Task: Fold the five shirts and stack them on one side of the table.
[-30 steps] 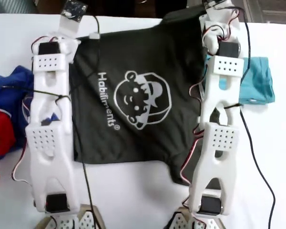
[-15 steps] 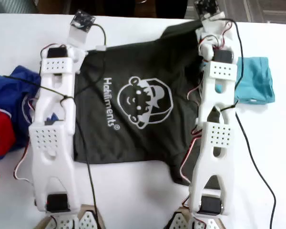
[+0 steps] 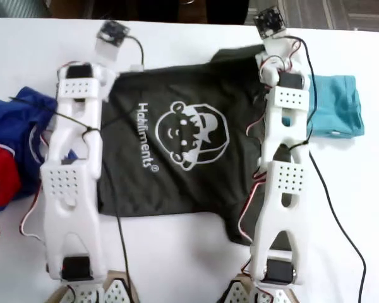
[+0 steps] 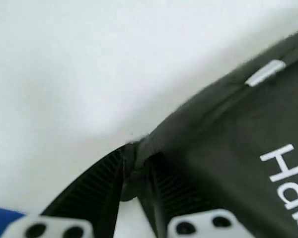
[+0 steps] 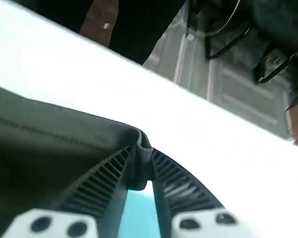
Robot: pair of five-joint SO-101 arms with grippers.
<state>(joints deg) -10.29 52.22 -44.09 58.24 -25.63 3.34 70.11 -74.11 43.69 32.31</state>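
Near hem of the dark shirt (image 3: 177, 183) has not moved over the last second; it lies flat on the bench (image 3: 177, 265) between the two arm bases, print up. To my left the blue shirt (image 3: 19, 120) and red shirt (image 3: 0, 177) sit crumpled and unfolded. To my right the teal shirt (image 3: 338, 107) lies folded, partly behind the right arm. The change is at the far edge: both wrists have come back toward me, and the shirt's far edge has come with them, so less cloth lies spread beyond the print than a second ago. Left end effector (image 4: 136, 153) is pressed together on the far left corner of the dark shirt, cloth bunched between its ribbed fingers (image 4: 94, 183). Right end effector (image 5: 139, 148) pinches the far right corner the same way. My reading: the far-to-near fold has begun with both grips holding, and this shirt is not yet folded.
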